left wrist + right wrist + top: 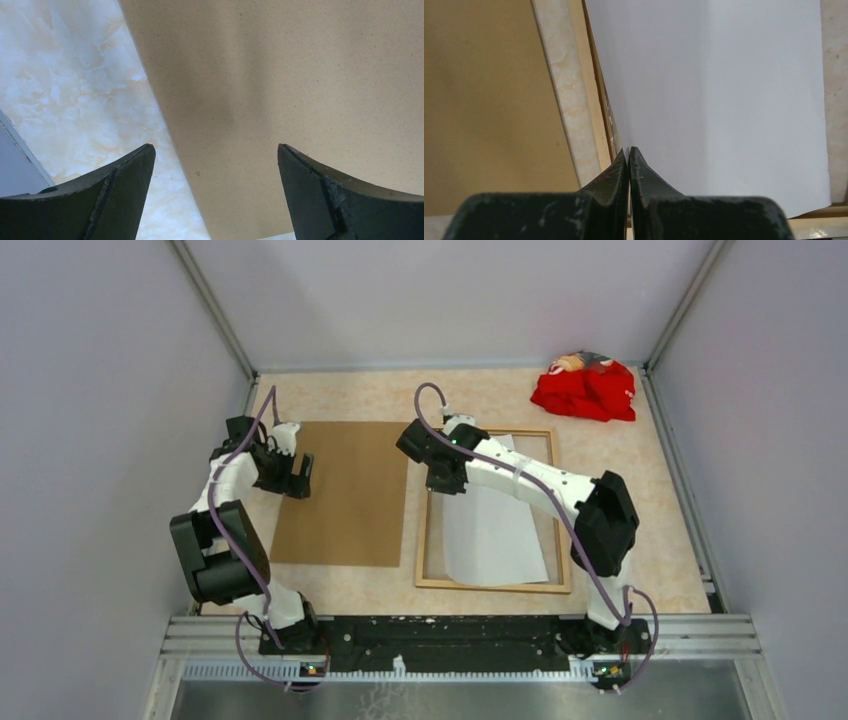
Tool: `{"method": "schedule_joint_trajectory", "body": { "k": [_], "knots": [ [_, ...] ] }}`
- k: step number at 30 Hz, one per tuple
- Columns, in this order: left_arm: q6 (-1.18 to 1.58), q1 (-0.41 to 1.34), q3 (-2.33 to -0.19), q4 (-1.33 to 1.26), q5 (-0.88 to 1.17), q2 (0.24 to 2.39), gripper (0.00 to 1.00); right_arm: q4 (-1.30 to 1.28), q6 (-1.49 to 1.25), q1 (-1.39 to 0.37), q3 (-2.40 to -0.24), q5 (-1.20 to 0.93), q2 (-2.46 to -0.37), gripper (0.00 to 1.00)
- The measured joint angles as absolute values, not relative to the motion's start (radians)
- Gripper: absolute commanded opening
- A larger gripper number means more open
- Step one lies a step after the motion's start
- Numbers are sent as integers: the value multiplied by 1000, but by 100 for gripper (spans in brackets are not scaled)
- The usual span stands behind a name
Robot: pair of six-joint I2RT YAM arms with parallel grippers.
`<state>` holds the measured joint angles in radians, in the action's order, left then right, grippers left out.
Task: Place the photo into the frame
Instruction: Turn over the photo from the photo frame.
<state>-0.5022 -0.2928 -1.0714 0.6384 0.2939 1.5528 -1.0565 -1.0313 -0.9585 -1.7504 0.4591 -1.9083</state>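
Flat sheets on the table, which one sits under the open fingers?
The plain brown board, left of the wooden frame; the white-backed photo is at the frame.

1 photo [495, 540], 1 frame [490, 586], 1 brown board [345, 500], 1 red cloth [585, 392] — 2 arms [228, 480] [520, 483]

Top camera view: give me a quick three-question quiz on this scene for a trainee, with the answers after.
1. True or false: the left gripper is shut on the backing board.
2. Which face of the photo shows? A: plain white back. B: printed side. C: neither, it is covered.
3. Fill in: the arm reaching over the frame is the ___ one.
Key: 1 false, it is open. 2 A. 3 right; the right gripper is shut at the photo's edge.
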Motion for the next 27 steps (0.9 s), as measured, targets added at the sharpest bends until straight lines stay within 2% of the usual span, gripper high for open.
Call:
{"method": "schedule_joint_trajectory", "body": {
  "k": [13, 27],
  "knots": [
    [-508, -293, -1071, 628, 290, 1553, 98, -1109, -1153, -944, -1756, 583, -1912, 0],
    [-509, -293, -1071, 627, 286, 1553, 98, -1024, -1026, -881, -1694, 616, -1942, 0]
  ]
}}
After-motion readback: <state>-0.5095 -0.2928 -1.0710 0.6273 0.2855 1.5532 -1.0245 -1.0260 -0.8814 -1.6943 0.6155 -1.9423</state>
